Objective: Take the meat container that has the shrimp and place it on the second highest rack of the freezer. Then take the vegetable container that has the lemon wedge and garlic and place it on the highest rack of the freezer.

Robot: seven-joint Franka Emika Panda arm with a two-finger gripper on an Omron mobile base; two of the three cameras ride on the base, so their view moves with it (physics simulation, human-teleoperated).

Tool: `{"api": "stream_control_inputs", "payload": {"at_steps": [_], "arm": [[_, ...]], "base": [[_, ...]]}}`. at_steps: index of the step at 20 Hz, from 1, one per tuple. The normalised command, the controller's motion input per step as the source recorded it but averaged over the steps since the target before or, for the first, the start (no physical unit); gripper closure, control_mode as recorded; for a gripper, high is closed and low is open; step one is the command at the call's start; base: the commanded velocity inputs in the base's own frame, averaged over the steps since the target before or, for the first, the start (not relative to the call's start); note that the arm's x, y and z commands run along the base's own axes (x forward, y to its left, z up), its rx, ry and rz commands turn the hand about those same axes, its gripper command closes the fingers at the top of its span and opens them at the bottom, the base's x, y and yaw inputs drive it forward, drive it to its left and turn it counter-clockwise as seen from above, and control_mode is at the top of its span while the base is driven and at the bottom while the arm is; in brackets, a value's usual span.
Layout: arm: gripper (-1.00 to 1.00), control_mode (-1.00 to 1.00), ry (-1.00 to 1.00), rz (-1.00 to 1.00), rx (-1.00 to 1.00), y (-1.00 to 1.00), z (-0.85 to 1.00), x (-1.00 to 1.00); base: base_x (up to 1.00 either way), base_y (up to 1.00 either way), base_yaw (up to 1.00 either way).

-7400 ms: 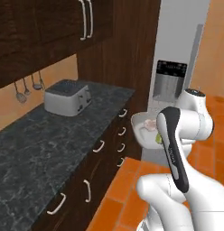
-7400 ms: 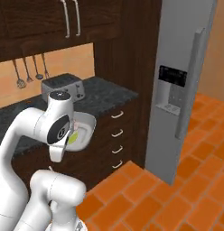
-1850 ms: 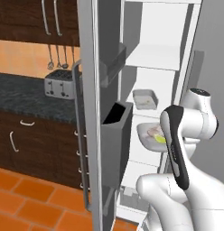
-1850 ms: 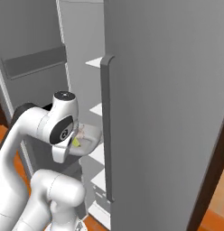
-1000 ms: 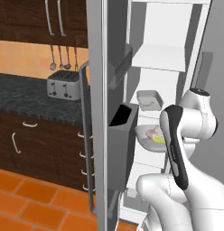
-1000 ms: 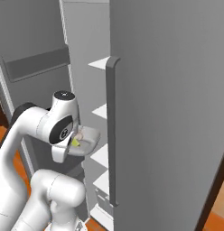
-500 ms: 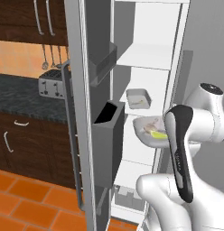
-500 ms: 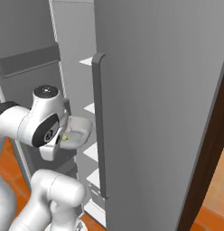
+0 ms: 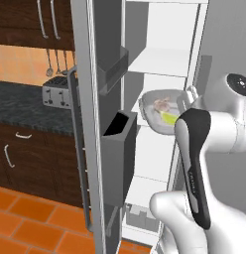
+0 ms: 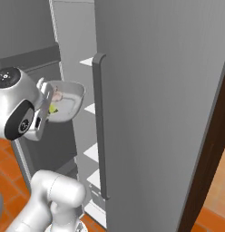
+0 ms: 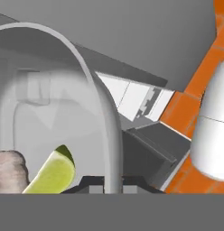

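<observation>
Here the freezer [image 9: 95,124] door stands open at left; to its right the bowl [image 9: 162,111] with garlic [image 9: 161,103] and lemon wedge [image 9: 169,118] hangs in front of the white racks, gripper [image 9: 187,99] fingers clamped on its rim. It looks rigid and light, but smooth; loose contents may slide, so the rim grip suits it. No readable writing.

The light is soft and even, with pale grey shadows and no glare. The base views look sharp. In the hand view, the near bowl rim [image 11: 105,117] looks a bit blurry.
</observation>
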Motion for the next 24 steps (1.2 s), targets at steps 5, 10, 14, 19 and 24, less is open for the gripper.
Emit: {"api": "stream_control_inputs", "payload": {"at_steps": [5,10,14,19,24], "arm": [[1.00,-1.00,-0.15,-0.08,0.00,0.00,0.98,0.52],[1.00,-1.00,-0.06,0.00,0.00,-0.05,0.39,0.55],[1.00,-1.00,0.00,0.00,0.00,-0.32,0.01,0.88],[1.00,-1.00,0.00,-0.01,0.00,-0.25,0.00,0.83],[1.00,-1.00,-0.01,0.00,0.00,0.00,0.00,0.25]], "base": [[0.00,0.00,0.00],[0.00,0.00,0.00],[0.00,0.00,0.00],[0.00,0.00,0.00],[0.00,0.00,0.00]]}}
